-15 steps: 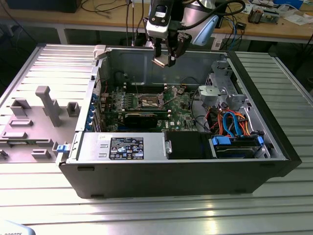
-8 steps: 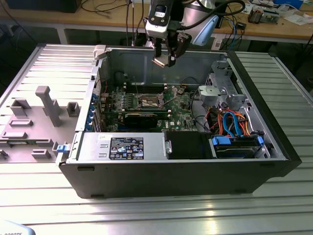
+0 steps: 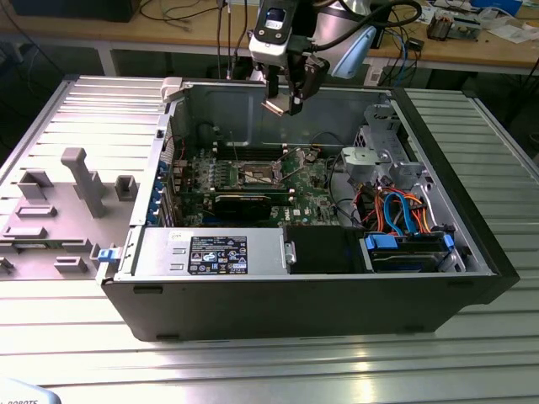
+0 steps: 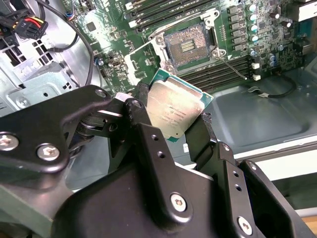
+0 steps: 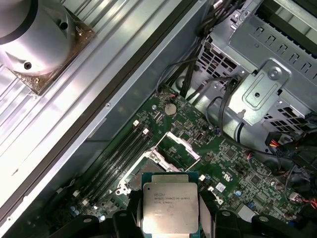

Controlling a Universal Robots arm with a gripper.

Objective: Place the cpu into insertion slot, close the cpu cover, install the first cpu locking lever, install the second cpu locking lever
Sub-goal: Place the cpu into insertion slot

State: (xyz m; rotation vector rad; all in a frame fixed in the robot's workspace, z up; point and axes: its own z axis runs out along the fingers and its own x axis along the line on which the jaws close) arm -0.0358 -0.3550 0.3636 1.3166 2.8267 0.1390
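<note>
Second wrist view shows the gripper [image 4: 173, 106] with its black fingers [image 4: 203, 131] clamped on opposite edges of the cpu [image 4: 174, 110], whose metal top faces the camera. Seen from the exterior view, the gripper hangs high above the open computer case [image 3: 295, 311], well apart from the uncovered insertion slot [image 3: 257, 175] on the green motherboard [image 3: 313, 181].

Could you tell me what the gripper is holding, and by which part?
The gripper holds the cpu, clamped by two opposite side edges, with its metal top uncovered.
</note>
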